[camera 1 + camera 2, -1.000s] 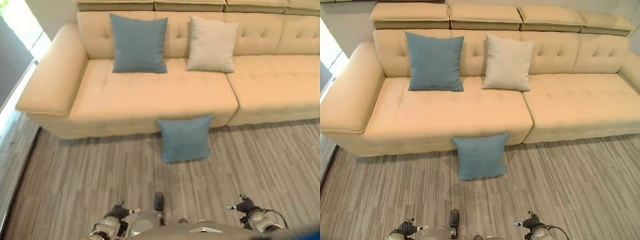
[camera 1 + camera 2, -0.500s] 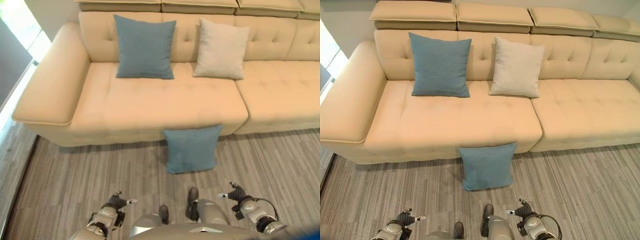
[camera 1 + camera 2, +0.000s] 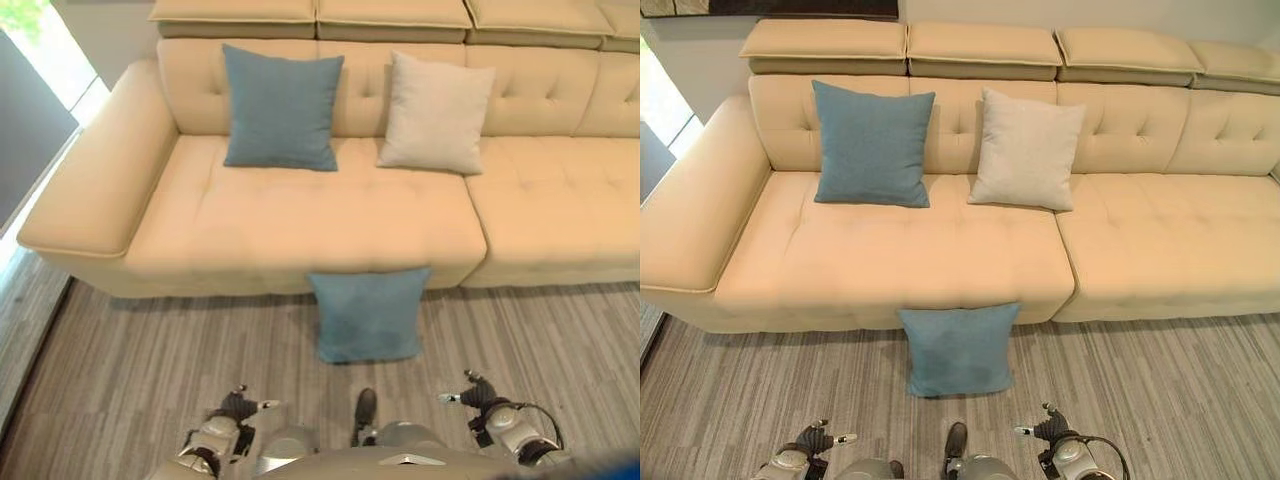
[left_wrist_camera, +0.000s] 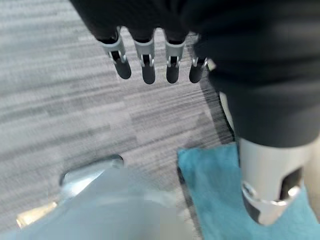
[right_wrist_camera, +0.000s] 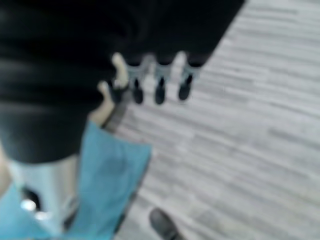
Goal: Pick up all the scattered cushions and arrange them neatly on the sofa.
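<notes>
A blue cushion (image 3: 367,314) stands on the grey floor, leaning against the front of the beige sofa (image 3: 300,215); it also shows as the blue cushion (image 4: 215,192) and the blue cushion (image 5: 112,172) in the wrist views. On the seat, another blue cushion (image 3: 281,107) and a beige cushion (image 3: 435,113) lean upright against the backrest. My left hand (image 3: 237,408) and right hand (image 3: 475,394) hang low near the frame's bottom, short of the floor cushion. Both are open with straight fingers (image 4: 145,65) and hold nothing; the right fingers (image 5: 160,82) point at bare floor.
The sofa's left armrest (image 3: 95,180) juts toward me. A bright window or doorway (image 3: 40,60) lies at the far left. To the right the sofa runs on as a second seat (image 3: 560,210). Striped grey floor (image 3: 150,370) spreads between me and the sofa.
The whole view has shifted as I step closer: the sofa and floor cushion sit slightly left and lower than before. Both hands stay low and open.
</notes>
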`<state>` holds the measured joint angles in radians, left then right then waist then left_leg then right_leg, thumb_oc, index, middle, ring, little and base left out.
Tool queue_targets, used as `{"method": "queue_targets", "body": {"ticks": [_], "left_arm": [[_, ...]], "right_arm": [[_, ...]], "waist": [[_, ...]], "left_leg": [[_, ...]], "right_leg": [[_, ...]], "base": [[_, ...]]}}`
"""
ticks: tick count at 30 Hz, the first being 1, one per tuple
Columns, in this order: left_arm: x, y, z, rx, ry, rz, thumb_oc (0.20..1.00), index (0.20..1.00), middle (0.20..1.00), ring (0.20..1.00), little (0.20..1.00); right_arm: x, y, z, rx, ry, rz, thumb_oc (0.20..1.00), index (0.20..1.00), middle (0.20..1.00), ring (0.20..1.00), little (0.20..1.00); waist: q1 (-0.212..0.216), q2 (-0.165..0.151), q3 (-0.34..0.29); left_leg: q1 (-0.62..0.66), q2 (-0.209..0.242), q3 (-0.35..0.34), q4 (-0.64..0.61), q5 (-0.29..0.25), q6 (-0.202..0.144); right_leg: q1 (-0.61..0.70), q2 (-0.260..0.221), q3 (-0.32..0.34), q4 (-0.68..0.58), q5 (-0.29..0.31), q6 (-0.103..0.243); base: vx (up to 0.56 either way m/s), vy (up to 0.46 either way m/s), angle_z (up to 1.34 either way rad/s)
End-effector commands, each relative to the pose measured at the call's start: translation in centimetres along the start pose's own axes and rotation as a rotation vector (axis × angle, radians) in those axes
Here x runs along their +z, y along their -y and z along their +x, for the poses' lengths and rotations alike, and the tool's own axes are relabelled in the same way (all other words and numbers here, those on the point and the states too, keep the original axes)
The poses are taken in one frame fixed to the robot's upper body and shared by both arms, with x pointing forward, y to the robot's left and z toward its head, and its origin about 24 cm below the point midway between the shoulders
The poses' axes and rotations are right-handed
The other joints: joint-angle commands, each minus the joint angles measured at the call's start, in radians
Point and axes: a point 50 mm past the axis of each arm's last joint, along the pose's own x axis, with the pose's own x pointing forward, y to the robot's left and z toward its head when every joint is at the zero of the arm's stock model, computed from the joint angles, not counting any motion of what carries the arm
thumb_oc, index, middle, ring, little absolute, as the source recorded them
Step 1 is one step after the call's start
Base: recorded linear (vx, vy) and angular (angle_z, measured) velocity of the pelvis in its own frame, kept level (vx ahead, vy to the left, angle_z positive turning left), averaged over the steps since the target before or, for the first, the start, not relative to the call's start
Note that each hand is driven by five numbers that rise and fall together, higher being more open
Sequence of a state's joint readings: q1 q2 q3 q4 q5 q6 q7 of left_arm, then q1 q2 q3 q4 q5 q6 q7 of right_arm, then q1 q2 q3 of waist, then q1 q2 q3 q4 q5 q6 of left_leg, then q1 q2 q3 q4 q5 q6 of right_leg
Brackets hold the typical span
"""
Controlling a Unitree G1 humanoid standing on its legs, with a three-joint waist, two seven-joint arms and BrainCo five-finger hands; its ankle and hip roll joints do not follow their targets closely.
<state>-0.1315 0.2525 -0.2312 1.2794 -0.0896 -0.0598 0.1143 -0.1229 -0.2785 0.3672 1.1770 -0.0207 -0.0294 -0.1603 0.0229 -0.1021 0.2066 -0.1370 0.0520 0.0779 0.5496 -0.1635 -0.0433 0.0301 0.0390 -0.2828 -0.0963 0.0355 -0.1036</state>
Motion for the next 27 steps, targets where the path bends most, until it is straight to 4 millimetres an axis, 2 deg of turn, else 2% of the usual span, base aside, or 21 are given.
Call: {"method": "queue_targets", "body": {"ticks": [1, 3, 4, 6, 8, 10, 14, 16, 17, 19, 20, 21, 22, 24, 27], "left_arm": [[0.5, -0.2, 0.1, 0.002, 0.022, 0.024, 1.0, 1.0, 1.0, 1.0, 1.0], [0.4, -0.2, 0.1, -0.001, 0.017, 0.034, 1.0, 1.0, 1.0, 1.0, 1.0], [0.1, -0.3, 0.0, 0.003, 0.008, 0.042, 1.0, 1.0, 1.0, 1.0, 1.0], [-0.1, -0.3, 0.0, 0.002, 0.004, 0.039, 1.0, 1.0, 1.0, 1.0, 1.0], [-0.8, -0.3, -0.1, 0.005, -0.018, 0.016, 1.0, 1.0, 1.0, 1.0, 1.0], [-1.3, -0.5, -0.2, 0.013, -0.036, 0.011, 1.0, 1.0, 1.0, 1.0, 1.0], [-1.3, -1.5, -0.1, 0.039, -0.035, -0.006, 1.0, 1.0, 1.0, 1.0, 1.0], [-0.8, -2.0, -0.1, 0.048, -0.019, -0.002, 1.0, 1.0, 1.0, 1.0, 1.0], [-0.7, -2.1, 0.0, 0.052, -0.016, -0.001, 1.0, 1.0, 1.0, 1.0, 1.0], [-0.7, -2.5, 0.0, 0.066, -0.013, -0.001, 1.0, 1.0, 1.0, 1.0, 1.0], [-0.7, -2.5, 0.0, 0.066, -0.013, -0.001, 1.0, 1.0, 1.0, 1.0, 1.0], [-0.1, -2.7, 0.1, 0.076, 0.005, -0.002, 1.0, 1.0, 1.0, 1.0, 1.0], [0.0, -2.8, 0.1, 0.078, 0.01, -0.003, 1.0, 1.0, 1.0, 1.0, 1.0], [-0.1, -2.9, 0.1, 0.083, 0.009, -0.003, 1.0, 1.0, 1.0, 1.0, 1.0], [0.2, -3.3, 0.1, 0.095, 0.017, -0.004, 1.0, 1.0, 1.0, 1.0, 1.0]], "right_arm": [[-0.5, 1.6, 0.1, -0.045, -0.011, 0.005, 1.0, 1.0, 1.0, 1.0, 1.0], [-0.8, 1.6, 0.0, -0.046, -0.018, 0.004, 1.0, 1.0, 1.0, 1.0, 1.0], [-0.9, 1.6, 0.0, -0.05, -0.022, 0.0, 1.0, 1.0, 1.0, 1.0, 1.0], [-0.9, 1.6, 0.0, -0.052, -0.024, 0.003, 1.0, 1.0, 1.0, 1.0, 1.0], [-0.9, 1.2, 0.0, -0.039, -0.025, -0.002, 1.0, 1.0, 1.0, 1.0, 1.0], [-0.8, 0.8, 0.0, -0.025, -0.022, -0.01, 1.0, 1.0, 1.0, 1.0, 1.0], [-0.2, 0.4, 0.1, -0.01, -0.006, -0.028, 1.0, 1.0, 1.0, 1.0, 1.0], [0.4, 0.5, 0.1, -0.012, 0.01, -0.013, 1.0, 1.0, 1.0, 1.0, 1.0], [0.5, 0.5, 0.2, -0.013, 0.016, -0.008, 1.0, 1.0, 1.0, 1.0, 1.0], [0.8, 0.6, 0.2, -0.015, 0.027, -0.007, 1.0, 1.0, 1.0, 1.0, 1.0], [0.8, 0.6, 0.2, -0.015, 0.027, -0.007, 1.0, 1.0, 1.0, 1.0, 1.0], [1.3, 0.6, 0.2, -0.014, 0.039, -0.005, 1.0, 1.0, 1.0, 1.0, 1.0], [1.4, 0.7, 0.3, -0.017, 0.04, -0.005, 1.0, 1.0, 1.0, 1.0, 1.0], [1.7, 0.9, 0.3, -0.02, 0.05, -0.012, 1.0, 1.0, 1.0, 1.0, 1.0], [2.5, 1.0, 0.4, -0.022, 0.082, -0.015, 1.0, 1.0, 1.0, 1.0, 1.0]], "waist": [[-0.022, -0.012, 0.021], [-0.028, -0.014, 0.014], [-0.031, -0.011, 0.012], [-0.032, -0.012, 0.01], [-0.022, -0.004, 0.0], [-0.019, -0.001, -0.016], [0.001, 0.011, -0.014], [-0.006, 0.015, -0.001], [-0.006, 0.018, 0.001], [0.001, 0.035, 0.003], [0.001, 0.036, 0.004], [0.005, 0.055, 0.007], [0.005, 0.059, 0.01], [0.011, 0.064, 0.016], [0.013, 0.057, 0.03]], "left_leg": [[-0.009, -0.053, 0.047, -0.165, -0.062, 0.076], [-0.015, -0.066, 0.057, -0.223, -0.055, 0.079], [-0.031, -0.084, 0.063, -0.297, -0.025, 0.074], [-0.051, -0.09, 0.059, -0.298, -0.014, 0.068], [-0.018, -0.112, 0.022, -0.355, 0.004, 0.068], [0.028, -0.122, 0.016, -0.413, 0.0, 0.082], [0.087, -0.122, 0.04, -0.443, -0.022, 0.122], [0.097, -0.129, 0.038, -0.434, -0.031, 0.14], [0.101, -0.131, 0.038, -0.431, -0.038, 0.147], [0.105, -0.123, 0.042, -0.425, -0.05, 0.159], [0.106, -0.122, 0.042, -0.424, -0.051, 0.158], [0.1, -0.111, 0.033, -0.417, -0.056, 0.165], [0.094, -0.113, 0.032, -0.405, -0.06, 0.168], [0.088, -0.108, 0.036, -0.382, -0.072, 0.172], [0.061, -0.099, 0.039, -0.33, -0.085, 0.17]], "right_leg": [[0.057, -0.018, 0.036, 0.037, -0.168, 0.074], [0.058, -0.022, 0.026, 0.032, -0.171, 0.078], [0.057, -0.021, 0.021, 0.036, -0.176, 0.08], [0.058, -0.021, 0.026, 0.036, -0.18, 0.082], [0.064, -0.021, 0.042, 0.059, -0.194, 0.09], [0.066, -0.031, 0.046, 0.083, -0.196, 0.105], [-0.007, -0.084, 0.021, 0.295, -0.22, 0.148], [-0.072, -0.107, 0.048, 0.423, -0.201, 0.165], [-0.087, -0.113, 0.06, 0.441, -0.201, 0.163], [-0.092, -0.14, 0.038, 0.407, -0.195, 0.152], [-0.09, -0.139, 0.037, 0.404, -0.193, 0.151], [-0.082, -0.152, 0.047, 0.27, -0.159, 0.149], [-0.087, -0.158, 0.065, 0.229, -0.136, 0.156], [-0.079, -0.171, 0.069, 0.173, -0.099, 0.169], [-0.073, -0.188, 0.059, 0.153, -0.067, 0.177]], "base": [[0.09, 0.035, 0.58], [0.09, 0.061, 0.49], [0.1, 0.101, 0.33], [0.14, 0.135, 0.29], [0.28, 0.25, -0.15], [0.27, 0.243, -0.5], [0.18, 0.238, -0.41], [0.09, 0.192, -0.36], [0.07, 0.155, -0.14], [0.06, 0.104, 0.01], [0.07, 0.079, 0.05], [0.05, 0.068, 0.0], [0.07, 0.073, 0.0], [0.03, 0.001, 0.07], [0.03, -0.082, 0.06]]}}
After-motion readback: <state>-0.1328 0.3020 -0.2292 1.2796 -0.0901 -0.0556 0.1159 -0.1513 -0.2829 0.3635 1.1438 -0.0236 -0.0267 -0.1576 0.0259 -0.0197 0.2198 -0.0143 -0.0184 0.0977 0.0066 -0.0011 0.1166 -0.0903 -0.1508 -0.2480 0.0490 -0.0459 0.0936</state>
